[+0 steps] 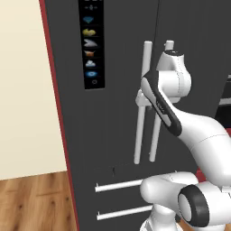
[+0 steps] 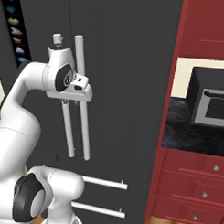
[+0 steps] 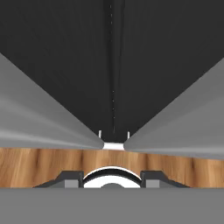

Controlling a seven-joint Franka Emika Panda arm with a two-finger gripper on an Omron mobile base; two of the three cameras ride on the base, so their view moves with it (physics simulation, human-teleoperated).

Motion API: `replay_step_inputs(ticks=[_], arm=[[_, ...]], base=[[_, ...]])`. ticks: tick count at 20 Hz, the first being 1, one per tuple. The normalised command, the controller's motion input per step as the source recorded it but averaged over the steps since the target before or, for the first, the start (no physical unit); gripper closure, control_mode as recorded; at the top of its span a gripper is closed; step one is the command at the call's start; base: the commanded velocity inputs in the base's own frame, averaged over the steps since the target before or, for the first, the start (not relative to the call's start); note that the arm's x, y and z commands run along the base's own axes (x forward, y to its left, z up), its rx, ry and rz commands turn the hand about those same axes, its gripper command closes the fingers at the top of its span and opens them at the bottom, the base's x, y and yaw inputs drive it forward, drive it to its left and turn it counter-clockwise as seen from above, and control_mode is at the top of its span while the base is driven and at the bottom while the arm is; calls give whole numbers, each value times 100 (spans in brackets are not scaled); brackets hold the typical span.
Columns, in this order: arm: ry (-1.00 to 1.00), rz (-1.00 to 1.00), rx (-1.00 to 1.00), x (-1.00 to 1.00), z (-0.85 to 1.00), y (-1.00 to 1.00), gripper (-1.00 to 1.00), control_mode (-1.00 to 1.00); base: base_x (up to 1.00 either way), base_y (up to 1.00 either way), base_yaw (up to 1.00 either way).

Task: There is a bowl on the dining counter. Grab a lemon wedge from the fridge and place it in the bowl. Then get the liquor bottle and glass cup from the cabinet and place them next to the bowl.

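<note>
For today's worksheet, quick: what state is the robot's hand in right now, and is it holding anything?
Hand: down between the fridge's two silver handles; whether it is open or closed on a handle cannot be told.

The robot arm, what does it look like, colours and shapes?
The arm is glossy white, built of rounded, bulbous segments with dark grey to black bands and round caps at the joints. No loose cables or markings can be made out. The gripper has two small dark grey finger tips.
</note>
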Motion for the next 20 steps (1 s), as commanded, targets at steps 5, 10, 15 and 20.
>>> replay_step_inputs(ticks=[5, 10, 15, 20], arm=[[0, 0, 0, 0, 0, 0, -100, 100], [0, 0, 0, 0, 0, 0, -100, 100], [0, 0, 0, 0, 0, 0, -100, 100], [0, 0, 0, 0, 0, 0, -100, -100]], base=[[-5, 0, 0], [-73, 0, -3], [-64, 0, -5], [-13, 0, -2]])
